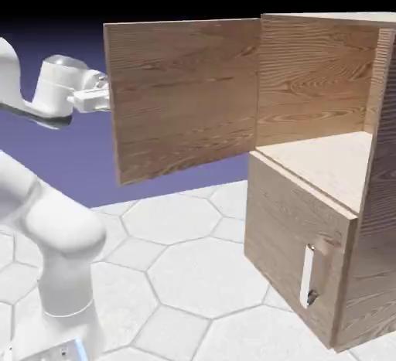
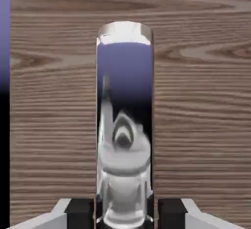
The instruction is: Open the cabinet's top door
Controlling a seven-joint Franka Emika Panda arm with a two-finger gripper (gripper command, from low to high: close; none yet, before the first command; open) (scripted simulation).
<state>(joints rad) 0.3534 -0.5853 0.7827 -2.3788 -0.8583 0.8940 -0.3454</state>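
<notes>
Grey-tipped, the tool (image 2: 125, 211) is closed on a mirror-bright bar handle (image 2: 125, 120), one fingertip at each side of the bar's lower part in the hand view. Behind the bar lies the wood-grain face of the top door (image 1: 186, 97), its edge showing near the hand view's left. In the exterior view the door stands wide open, swung out toward the exterior view's left from the cabinet (image 1: 309, 251), and hides the fingertips; the white arm (image 1: 58, 85) reaches its far side. Beyond the hinge edge, the upper compartment (image 1: 317, 81) shows its bare wooden interior. Below it, the lower door (image 1: 290, 236) is shut, its shorter silver handle (image 1: 308, 276) upright.
</notes>
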